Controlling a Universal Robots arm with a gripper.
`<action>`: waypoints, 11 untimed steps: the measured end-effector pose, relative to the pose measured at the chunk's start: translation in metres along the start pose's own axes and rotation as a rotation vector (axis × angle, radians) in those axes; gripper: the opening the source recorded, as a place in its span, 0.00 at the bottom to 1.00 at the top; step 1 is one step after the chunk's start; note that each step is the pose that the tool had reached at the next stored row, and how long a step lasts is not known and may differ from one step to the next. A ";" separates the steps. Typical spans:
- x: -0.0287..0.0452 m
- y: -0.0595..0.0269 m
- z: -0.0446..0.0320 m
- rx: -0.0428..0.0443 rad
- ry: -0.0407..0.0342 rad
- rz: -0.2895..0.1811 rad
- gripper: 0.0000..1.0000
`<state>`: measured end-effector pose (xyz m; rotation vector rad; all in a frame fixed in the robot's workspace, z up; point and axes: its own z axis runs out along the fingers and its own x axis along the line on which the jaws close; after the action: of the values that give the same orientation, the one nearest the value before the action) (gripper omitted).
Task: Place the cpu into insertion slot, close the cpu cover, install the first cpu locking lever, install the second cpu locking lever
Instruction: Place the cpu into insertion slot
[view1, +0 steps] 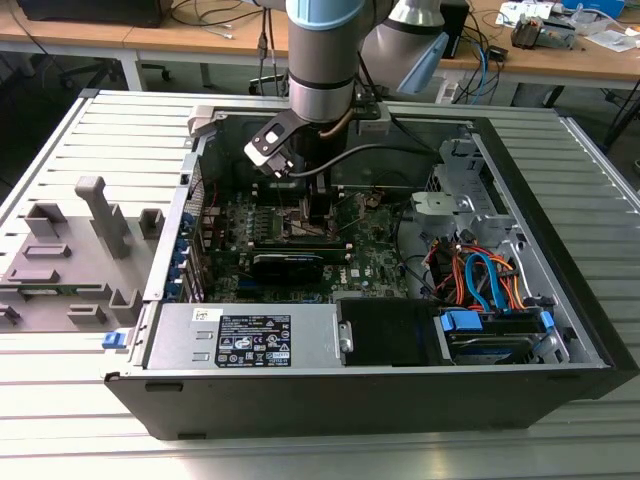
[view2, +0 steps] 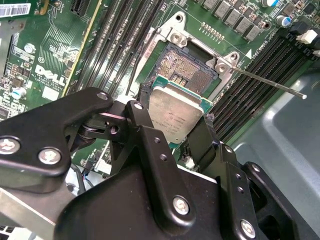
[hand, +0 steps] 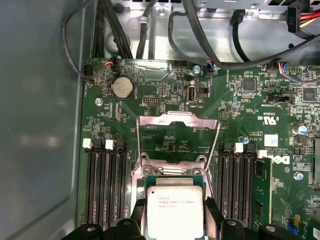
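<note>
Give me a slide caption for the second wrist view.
Claw gripping the cpu by its edges, close to the uncovered, empty insertion slot.

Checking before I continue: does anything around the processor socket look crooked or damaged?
Nothing stands out. The gripper holds the cpu near the bare insertion slot; the cpu cover is flipped open.

the exterior view looks down on the whole case (view1: 350, 402); both wrist views sit close above the cpu (view2: 176, 116) (hand: 175, 212).
</note>
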<state>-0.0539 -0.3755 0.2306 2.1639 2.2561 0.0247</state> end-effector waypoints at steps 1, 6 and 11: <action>0.0002 0.0000 0.0002 -0.0001 0.0001 0.000 0.55; 0.0013 -0.0002 0.0004 -0.0001 0.0000 0.000 0.55; 0.0038 -0.0020 0.0010 0.0000 0.0001 0.000 0.55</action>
<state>-0.0560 -0.3718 0.2296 2.1640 2.2560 0.0248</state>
